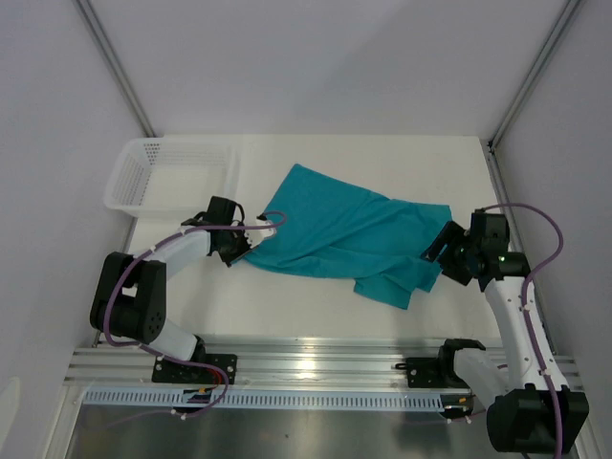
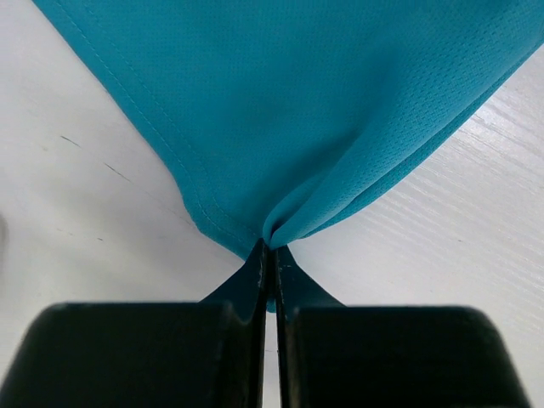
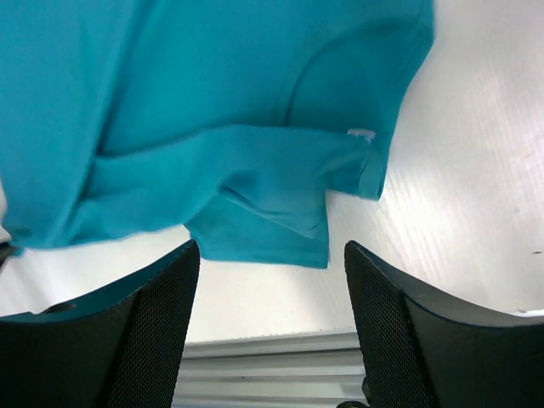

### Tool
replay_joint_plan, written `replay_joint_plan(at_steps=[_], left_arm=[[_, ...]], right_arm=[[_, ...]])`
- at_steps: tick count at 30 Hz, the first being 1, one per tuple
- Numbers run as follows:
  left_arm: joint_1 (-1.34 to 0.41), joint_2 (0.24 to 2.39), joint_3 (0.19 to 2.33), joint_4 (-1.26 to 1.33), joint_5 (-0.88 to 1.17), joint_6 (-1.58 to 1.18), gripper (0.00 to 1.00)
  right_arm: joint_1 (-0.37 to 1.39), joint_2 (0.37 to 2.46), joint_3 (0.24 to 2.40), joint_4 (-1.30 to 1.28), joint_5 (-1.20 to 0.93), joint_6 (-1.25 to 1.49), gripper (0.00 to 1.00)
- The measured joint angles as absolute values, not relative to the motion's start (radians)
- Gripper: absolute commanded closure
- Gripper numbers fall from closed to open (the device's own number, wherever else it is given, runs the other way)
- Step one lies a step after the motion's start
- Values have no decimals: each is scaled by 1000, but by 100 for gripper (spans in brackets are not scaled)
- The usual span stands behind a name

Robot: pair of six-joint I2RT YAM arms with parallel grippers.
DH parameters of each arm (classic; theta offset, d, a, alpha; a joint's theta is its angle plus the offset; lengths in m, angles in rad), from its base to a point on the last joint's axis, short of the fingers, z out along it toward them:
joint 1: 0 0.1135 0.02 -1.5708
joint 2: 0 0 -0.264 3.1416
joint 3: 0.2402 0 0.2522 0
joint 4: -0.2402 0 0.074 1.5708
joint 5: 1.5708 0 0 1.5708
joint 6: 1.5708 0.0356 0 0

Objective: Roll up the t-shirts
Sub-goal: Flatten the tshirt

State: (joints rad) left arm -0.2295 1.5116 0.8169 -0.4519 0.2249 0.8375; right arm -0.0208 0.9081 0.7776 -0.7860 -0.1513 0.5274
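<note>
Left tool: fingers pressed together, pinching a corner of the teal t-shirt. The cloth bunches into a small fold right at the tips and fans out wide ahead of them. A stitched hem runs along one edge up from the pinch.

Right tool: fingers spread wide, nothing between them. It is raised well above the shirt's opposite end, not touching the cloth. Ahead of its tips the shirt lies in doubled layers, with one flap folded over. A small white label shows at the far edge of that fold.

The shirt lies rumpled, not flat, on the white bench, spanning the gap between the two tools.

A white mesh basket stands beyond the left tool, on the side away from the right tool, and apart from the shirt.
</note>
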Motion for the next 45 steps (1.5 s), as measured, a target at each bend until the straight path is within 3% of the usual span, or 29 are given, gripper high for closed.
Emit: replay_joint_plan(at_steps=[6, 9, 20, 34, 37, 41, 45], left_arm=[[-229, 1512, 840, -455, 225, 835, 99], [-229, 1512, 840, -456, 225, 828, 99], [-229, 1526, 848, -459, 239, 825, 99], [-229, 1538, 848, -459, 239, 819, 99], [-229, 1539, 848, -459, 239, 819, 99], [-229, 1541, 848, -459, 239, 819, 99], [-229, 1546, 848, -458, 238, 819, 99]], right_arm=[[-84, 1049, 1196, -889, -116, 468, 30], [-88, 1053, 1273, -855, -106, 451, 31], [20, 917, 613, -748, -166, 618, 37], [69, 1150, 522, -438, -170, 712, 43], [69, 1168, 517, -416, -161, 714, 54], [69, 1169, 513, -403, -144, 712, 79], [69, 1165, 512, -402, -135, 711, 97]])
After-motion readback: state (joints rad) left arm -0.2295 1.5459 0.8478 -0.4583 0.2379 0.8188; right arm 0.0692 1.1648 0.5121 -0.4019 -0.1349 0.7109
